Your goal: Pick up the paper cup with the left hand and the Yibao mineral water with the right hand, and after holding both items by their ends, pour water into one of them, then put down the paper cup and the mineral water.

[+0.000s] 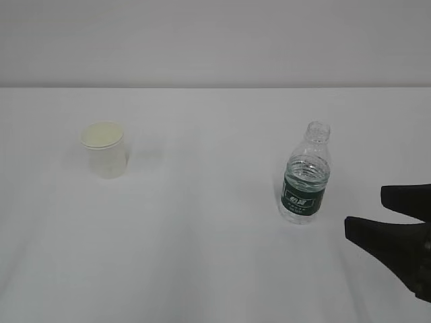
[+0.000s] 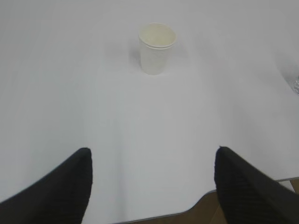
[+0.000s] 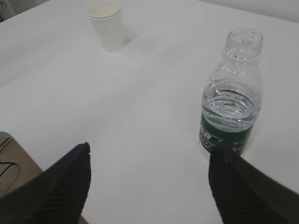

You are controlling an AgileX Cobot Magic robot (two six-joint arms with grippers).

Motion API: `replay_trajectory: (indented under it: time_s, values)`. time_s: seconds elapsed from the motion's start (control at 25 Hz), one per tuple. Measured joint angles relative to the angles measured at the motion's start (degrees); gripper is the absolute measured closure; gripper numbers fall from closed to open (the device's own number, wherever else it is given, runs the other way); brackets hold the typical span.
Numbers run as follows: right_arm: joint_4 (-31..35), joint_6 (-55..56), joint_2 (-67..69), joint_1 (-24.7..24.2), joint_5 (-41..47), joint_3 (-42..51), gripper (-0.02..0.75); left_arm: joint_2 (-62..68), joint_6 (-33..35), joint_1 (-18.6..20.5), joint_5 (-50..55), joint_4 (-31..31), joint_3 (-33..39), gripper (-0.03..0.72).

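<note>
White paper cup point(image 1: 103, 149) upright; capless Yibao mineral water point(image 1: 305, 175) upright, well apart.

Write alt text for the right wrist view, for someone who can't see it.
An uncapped, partly filled water bottle with a green label stands on a white table, just beyond the right gripper, whose open jaws are empty. A white paper cup stands farther back, upper left.

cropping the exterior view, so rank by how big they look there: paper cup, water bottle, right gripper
1. Right hand, cut off by the frame edge and nearer the camera, so its rank against the bottle is unsure.
2. Yibao mineral water.
3. Paper cup, clearly smallest.
</note>
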Motion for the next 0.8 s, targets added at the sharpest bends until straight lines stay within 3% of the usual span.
replay_trajectory:
  time_s: [0.8]
  values:
    - [0.00, 0.23, 0.00, 0.00, 0.77, -0.11, 0.144, 0.00, 0.00, 0.00, 0.00, 0.00, 0.00, 0.108]
